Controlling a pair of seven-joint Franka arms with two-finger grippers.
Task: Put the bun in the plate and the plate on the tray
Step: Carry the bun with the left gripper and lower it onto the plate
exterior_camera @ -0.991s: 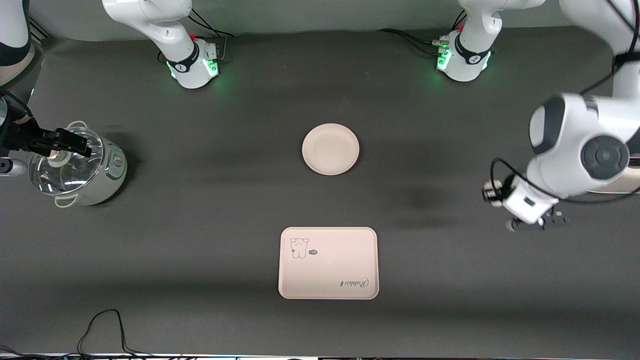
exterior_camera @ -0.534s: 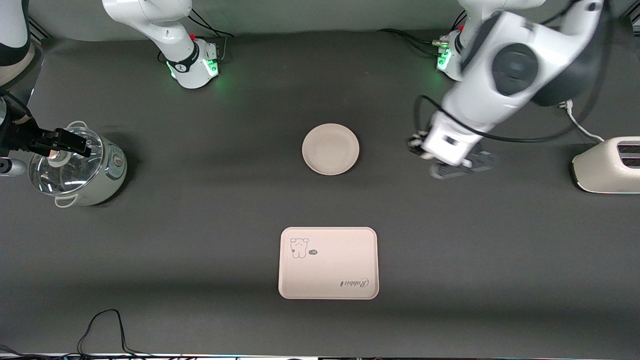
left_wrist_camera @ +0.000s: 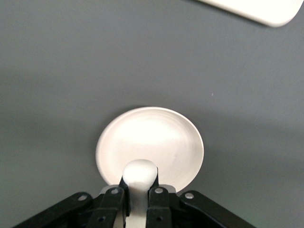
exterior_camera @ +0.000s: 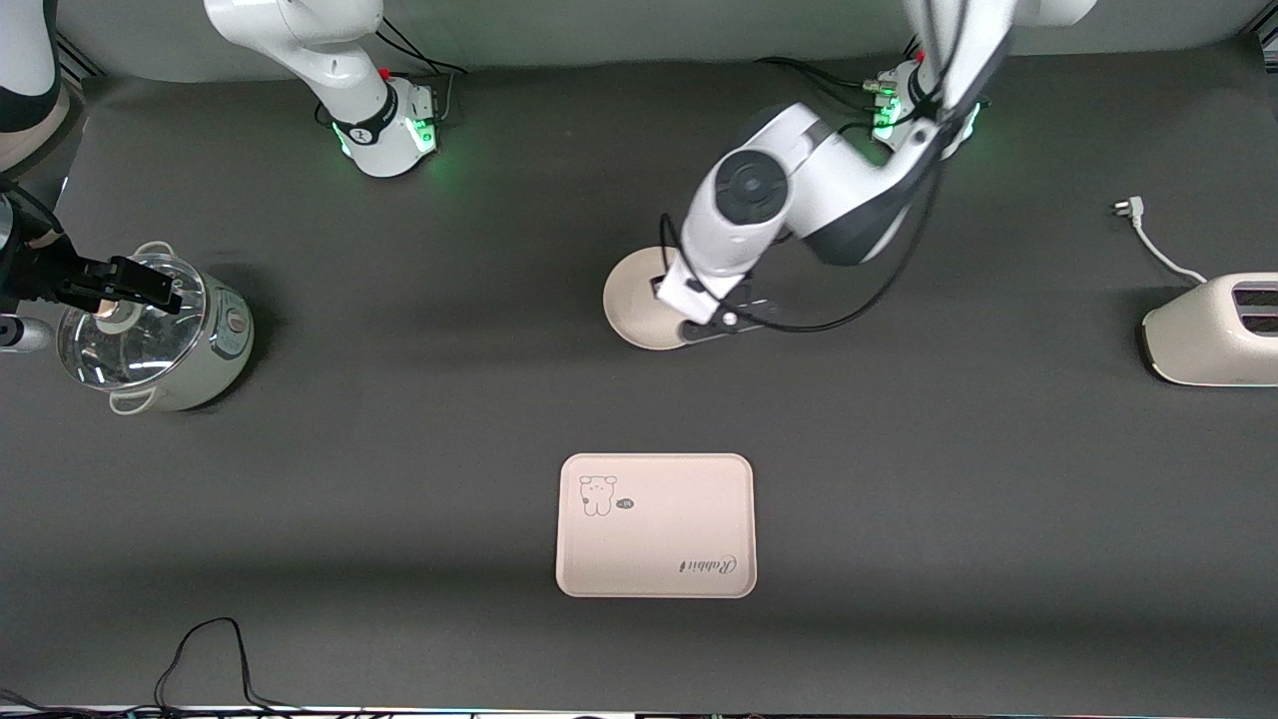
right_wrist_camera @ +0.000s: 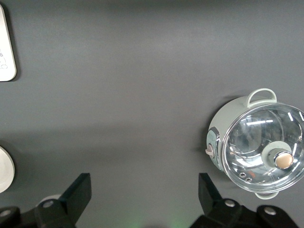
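The left arm has made a big sweep in the last second. It was first at its own end of the table, near the toaster [exterior_camera: 1213, 335], then half way over, and now the left gripper [exterior_camera: 711, 322] hangs over the plate [exterior_camera: 631, 312], above the part of the rim that lies toward the left arm's end. The toaster, which the arm covered before, is now in full view with its cord [exterior_camera: 1148, 240].

In the left wrist view the jaws are closed narrow on the bun [left_wrist_camera: 139, 183], a small cream-white block that stands out between the fingers [left_wrist_camera: 113, 204]. Under it is the plate [left_wrist_camera: 149, 142], empty and bright. So the bun is in the air, held over the plate but close to its rim, not over the middle.

The plate itself has not moved; it is in the middle of the table, farther from the front camera than the tray [exterior_camera: 655, 525]. The tray also lies where it was and carries nothing.

The right gripper [exterior_camera: 95, 288] waits over the pot [exterior_camera: 165, 335] at the right arm's end of the table, its jaws spread wide and holding nothing, as the right wrist view shows.

I think the carrying of the bun is nearly finished and the release comes next. The gripper should perhaps go a little more toward the plate's centre and lower, otherwise the bun may fall on the rim and roll off. After this the plate must be put on the tray, so more than half of the task is left.
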